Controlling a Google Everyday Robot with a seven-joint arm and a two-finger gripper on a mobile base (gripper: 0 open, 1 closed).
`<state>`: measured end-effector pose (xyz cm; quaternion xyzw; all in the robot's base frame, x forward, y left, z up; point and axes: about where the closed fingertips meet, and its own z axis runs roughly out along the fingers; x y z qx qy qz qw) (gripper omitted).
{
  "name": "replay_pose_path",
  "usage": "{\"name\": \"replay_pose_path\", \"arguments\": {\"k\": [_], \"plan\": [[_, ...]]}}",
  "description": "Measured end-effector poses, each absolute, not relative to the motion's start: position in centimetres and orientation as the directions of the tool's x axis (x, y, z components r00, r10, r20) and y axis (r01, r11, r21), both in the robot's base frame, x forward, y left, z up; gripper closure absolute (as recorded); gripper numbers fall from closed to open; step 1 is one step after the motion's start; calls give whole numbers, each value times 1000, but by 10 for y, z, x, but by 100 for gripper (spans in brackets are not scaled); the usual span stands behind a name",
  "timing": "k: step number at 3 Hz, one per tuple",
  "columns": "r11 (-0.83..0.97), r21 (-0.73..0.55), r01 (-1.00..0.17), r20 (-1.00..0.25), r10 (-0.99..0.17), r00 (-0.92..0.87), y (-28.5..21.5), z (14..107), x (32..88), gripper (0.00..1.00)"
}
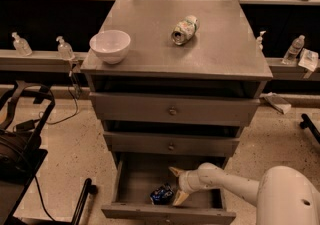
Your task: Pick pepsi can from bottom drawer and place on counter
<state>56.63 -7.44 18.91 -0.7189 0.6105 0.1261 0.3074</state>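
We have the gripper point(176, 185) spread apart in the bottom drawer point(145, 212) just beside the pepsi can point(161, 194); we centre the can between the jaws before closing.

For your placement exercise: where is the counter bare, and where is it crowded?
The counter is bare along the front right of the white bowl and right of the green can. Crowded: bottom drawer, gripper open beside pepsi can.

The pepsi can point(161, 194) lies just left of the tool point(175, 186) inside the bottom drawer point(150, 213).
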Motion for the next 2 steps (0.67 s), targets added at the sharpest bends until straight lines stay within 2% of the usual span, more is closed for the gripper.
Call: {"name": "replay_pose_path", "arguments": {"k": [1, 2], "plan": [[-99, -257, -961, -553, -801, 230, -65, 181, 572, 0], [-171, -230, -958, -517, -813, 269, -48, 168, 575, 0]]}}
